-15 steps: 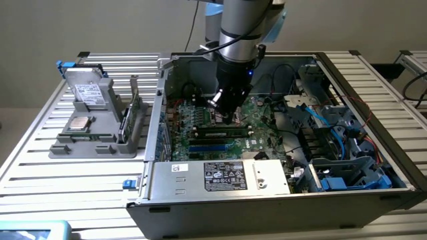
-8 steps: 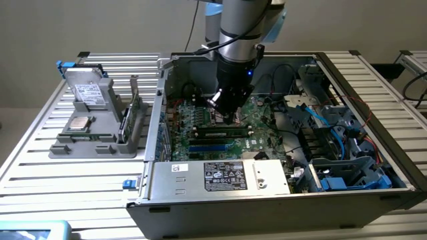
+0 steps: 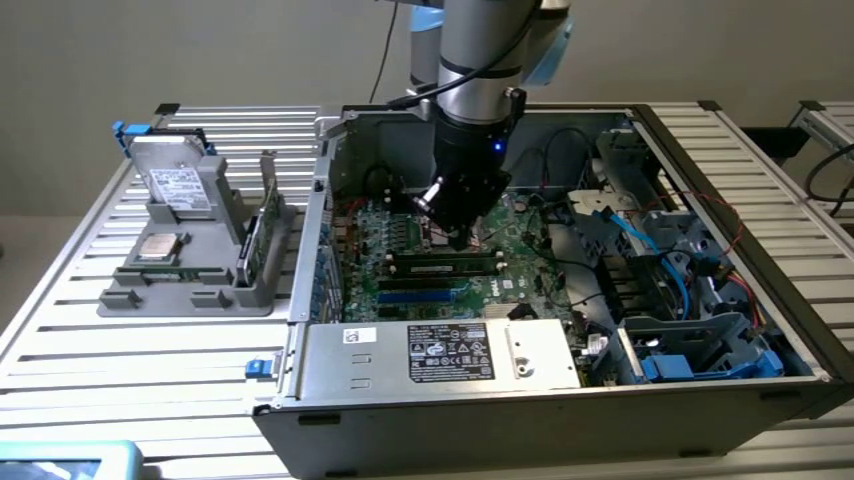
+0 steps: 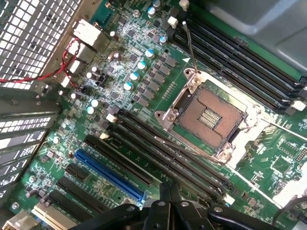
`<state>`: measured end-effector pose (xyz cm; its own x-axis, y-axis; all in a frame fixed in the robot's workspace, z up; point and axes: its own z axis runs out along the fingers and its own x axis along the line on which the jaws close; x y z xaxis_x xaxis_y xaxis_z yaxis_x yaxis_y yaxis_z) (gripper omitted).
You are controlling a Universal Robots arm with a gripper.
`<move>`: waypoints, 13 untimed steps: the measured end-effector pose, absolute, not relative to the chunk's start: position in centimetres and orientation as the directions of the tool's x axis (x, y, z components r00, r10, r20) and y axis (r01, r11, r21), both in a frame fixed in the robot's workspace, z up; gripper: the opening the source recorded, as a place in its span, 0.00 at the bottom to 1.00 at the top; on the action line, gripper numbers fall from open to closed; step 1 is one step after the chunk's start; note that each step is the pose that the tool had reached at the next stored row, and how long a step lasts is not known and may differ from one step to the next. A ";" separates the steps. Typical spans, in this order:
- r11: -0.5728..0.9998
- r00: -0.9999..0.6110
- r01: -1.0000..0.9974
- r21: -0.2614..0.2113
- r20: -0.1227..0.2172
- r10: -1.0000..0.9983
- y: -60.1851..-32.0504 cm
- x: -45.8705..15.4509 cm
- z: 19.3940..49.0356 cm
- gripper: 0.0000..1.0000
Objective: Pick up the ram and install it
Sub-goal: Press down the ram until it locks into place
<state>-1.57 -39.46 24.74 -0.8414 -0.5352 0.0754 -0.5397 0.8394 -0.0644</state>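
Note:
Inside the open computer case (image 3: 441,350), my gripper (image 3: 458,238) hangs low over the green motherboard (image 3: 400,240). Its fingers are shut, with nothing visible between them. Just in front of the fingertips a ram (image 3: 447,267) with pale labels lies along a black slot and looks seated. In the wrist view my gripper (image 4: 165,192) points down at the long black slots (image 4: 168,153) beside the empty processor socket (image 4: 208,112). I cannot make out the seated stick from this angle. One more green ram stick stands upright in the grey holder (image 3: 187,270) outside the case.
The holder also carries a hard drive (image 3: 176,185) and a silver processor chip (image 3: 163,246). A blue slot (image 4: 110,175) runs beside the black ones. Cables and blue drive brackets (image 3: 694,300) crowd the exterior view's right of the case. Case walls close in all around.

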 end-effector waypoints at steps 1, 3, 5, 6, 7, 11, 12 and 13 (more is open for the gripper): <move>0.844 -0.846 -0.532 -0.067 0.075 -0.528 -39.5 -1.6 24.7 0.11; 0.852 -0.855 -0.518 -0.073 0.074 -0.514 -39.5 -1.6 24.7 0.11; 0.860 -0.864 -0.504 -0.079 0.072 -0.499 -39.5 -1.6 24.7 0.11; 0.864 -0.868 -0.496 -0.082 0.072 -0.492 -39.5 -1.6 24.7 0.11; 0.868 -0.872 -0.489 -0.085 0.071 -0.484 -39.5 -1.6 24.7 0.11; 0.883 -0.888 -0.459 -0.094 0.068 -0.454 -39.5 -1.6 24.7 0.11; 0.887 -0.892 -0.451 -0.097 0.067 -0.446 -39.5 -1.6 24.7 0.11; 0.891 -0.896 -0.443 -0.100 0.067 -0.438 -39.5 -1.6 24.7 0.11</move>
